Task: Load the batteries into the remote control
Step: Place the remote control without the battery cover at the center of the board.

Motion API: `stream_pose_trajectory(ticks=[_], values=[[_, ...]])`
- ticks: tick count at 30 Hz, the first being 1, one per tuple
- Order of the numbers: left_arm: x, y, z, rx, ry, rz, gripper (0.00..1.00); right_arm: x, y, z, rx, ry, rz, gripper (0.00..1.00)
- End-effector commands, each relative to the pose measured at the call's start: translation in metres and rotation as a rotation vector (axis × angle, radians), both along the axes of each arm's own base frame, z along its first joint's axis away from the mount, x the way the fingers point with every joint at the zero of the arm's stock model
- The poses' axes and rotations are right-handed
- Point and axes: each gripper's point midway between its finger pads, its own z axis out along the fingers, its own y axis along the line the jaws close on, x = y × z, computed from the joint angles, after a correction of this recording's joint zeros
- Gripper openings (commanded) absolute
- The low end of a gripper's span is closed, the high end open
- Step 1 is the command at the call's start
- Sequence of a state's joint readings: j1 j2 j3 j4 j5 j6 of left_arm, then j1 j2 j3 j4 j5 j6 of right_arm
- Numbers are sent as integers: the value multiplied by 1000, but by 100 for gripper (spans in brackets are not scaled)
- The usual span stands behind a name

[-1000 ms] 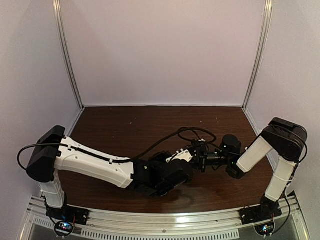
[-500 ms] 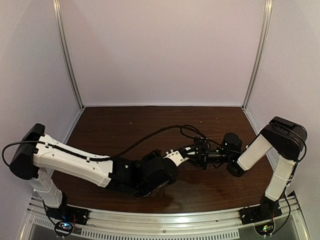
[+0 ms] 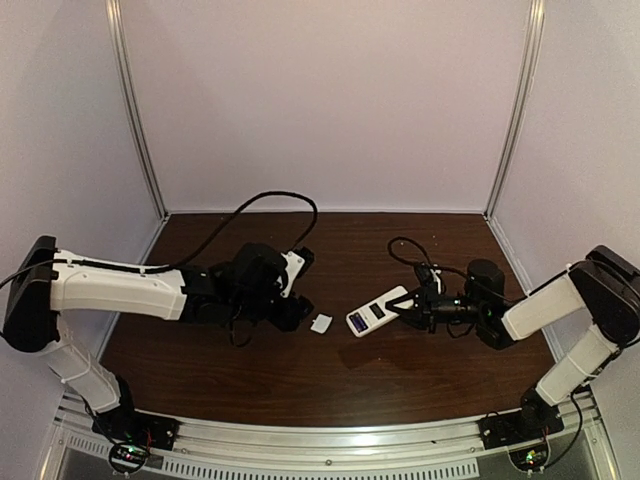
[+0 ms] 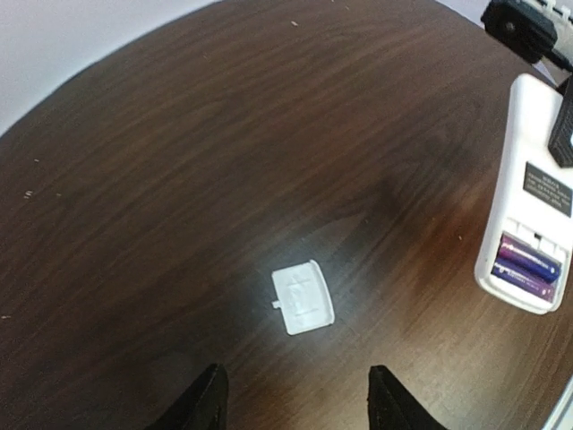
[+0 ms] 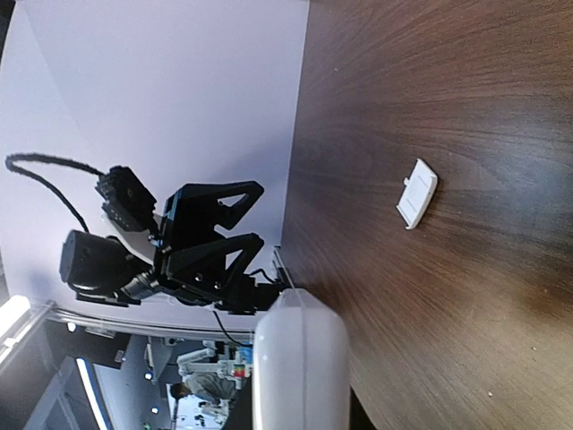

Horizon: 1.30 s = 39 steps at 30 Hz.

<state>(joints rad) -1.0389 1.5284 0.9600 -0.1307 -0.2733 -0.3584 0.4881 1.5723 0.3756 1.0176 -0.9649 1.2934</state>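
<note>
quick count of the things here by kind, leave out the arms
batteries: 2
remote: 1
cover: 1
total: 4

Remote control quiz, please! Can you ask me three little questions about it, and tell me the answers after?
1. True or false: both batteries already sit in the back of the remote control.
2. Where is the small white cover? A. clipped onto the remote control. B. lying flat on the table, apart from the remote control. C. held in the left jaws.
3. Fill in: the remote control is gripped at one end by the ___ arm's jaws.

Key: 1 true; 2 B; 3 right.
</note>
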Motion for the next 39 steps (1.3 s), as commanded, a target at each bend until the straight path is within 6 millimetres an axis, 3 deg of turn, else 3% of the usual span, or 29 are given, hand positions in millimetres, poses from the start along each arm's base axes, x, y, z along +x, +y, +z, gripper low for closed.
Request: stream_pose_trajectory(ticks=[1,4,7,11,16,21,28,39], values=[[-10,-27,-18,-124,191,-92,54,-15,-14,-39,-221,-64,33,0],[-4,-34,-22,-133,203,-95,52,-22,-20,-47,-264,-70,38,0],[-13,-53,-9,-228,211,-196,59,-26,-20,-54,-264,-62,44,1],[-5,-55,-11,-222,188,-182,65,-28,-16,-67,-277,-46,62,5],[7,-56,-19,-213,194,-143,66,-26,-11,-81,-296,-29,80,11],[13,-52,-23,-197,190,-107,68,-24,-9,-91,-314,8,83,27],[30,-24,-50,-90,211,18,69,-28,-22,-111,-429,62,64,47],[34,-30,-73,10,250,-2,62,-35,-59,-126,-651,94,21,69]])
